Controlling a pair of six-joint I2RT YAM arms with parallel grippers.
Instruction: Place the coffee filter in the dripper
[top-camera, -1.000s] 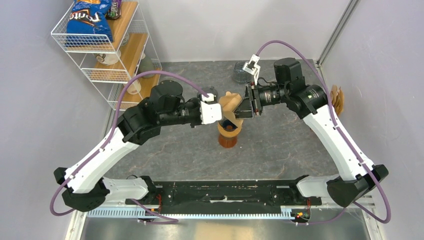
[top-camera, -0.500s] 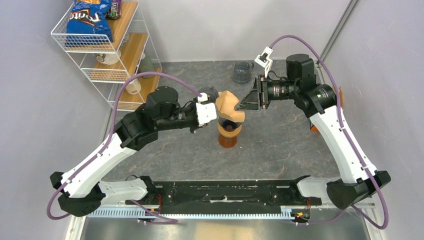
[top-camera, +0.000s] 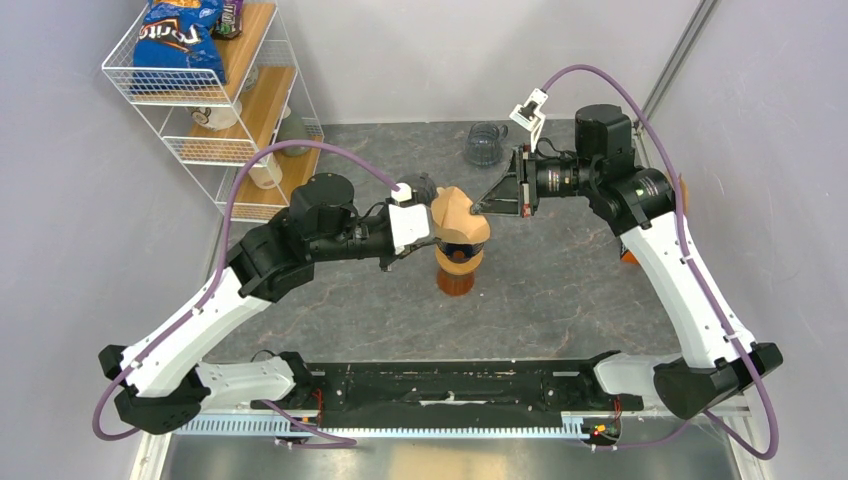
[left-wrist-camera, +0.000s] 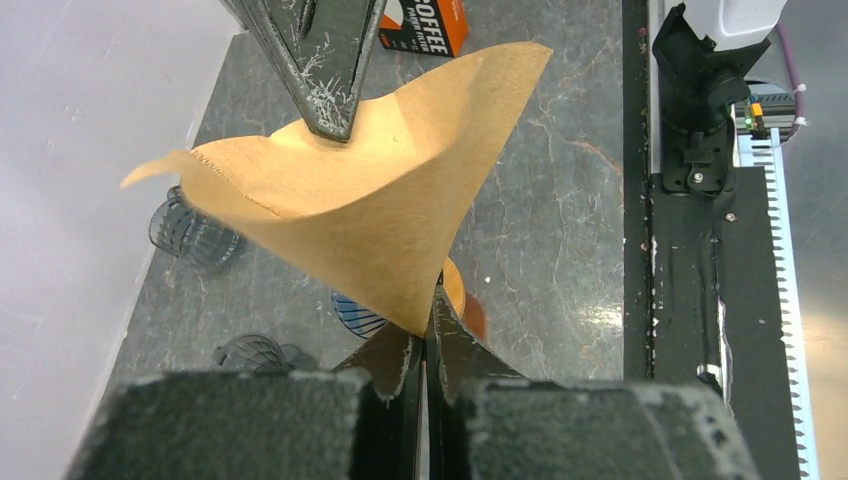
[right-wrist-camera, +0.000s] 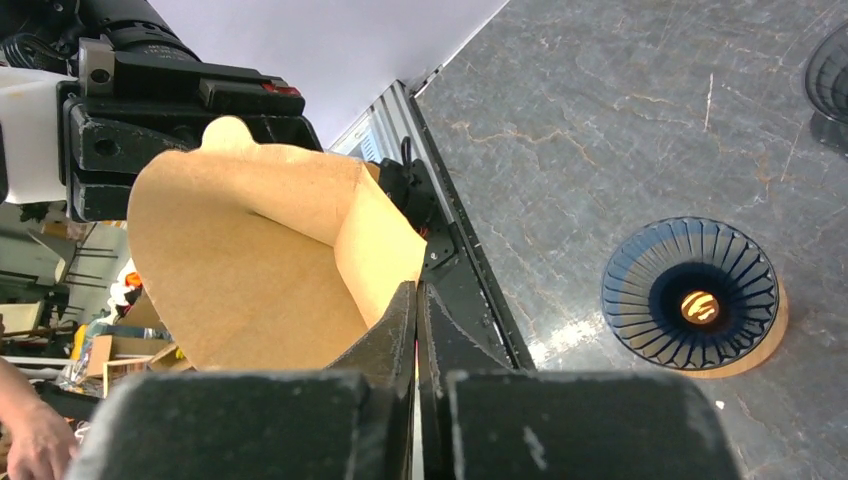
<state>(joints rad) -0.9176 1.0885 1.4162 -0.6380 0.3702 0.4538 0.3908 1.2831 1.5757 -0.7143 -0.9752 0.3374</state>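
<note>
Top view: the left gripper (top-camera: 432, 218) and right gripper (top-camera: 487, 207) are both pinching the coffee filter (top-camera: 458, 212) between them, above the dripper (top-camera: 458, 251). Left wrist: closed jaws are clamping the filter's tip. Right wrist: closed jaws are clamping its rim.

Showing a white wire rack (top-camera: 215, 110) standing at the far left corner of the grey marbled counter (top-camera: 560, 290), carrying a blue chip bag (top-camera: 178, 35) on top and a white mug (top-camera: 265, 175) lower down. Also showing a dark ribbed glass cup (top-camera: 483, 143) sitting near the back wall and an orange coffee box (left-wrist-camera: 430, 20) lying toward the right edge.
</note>
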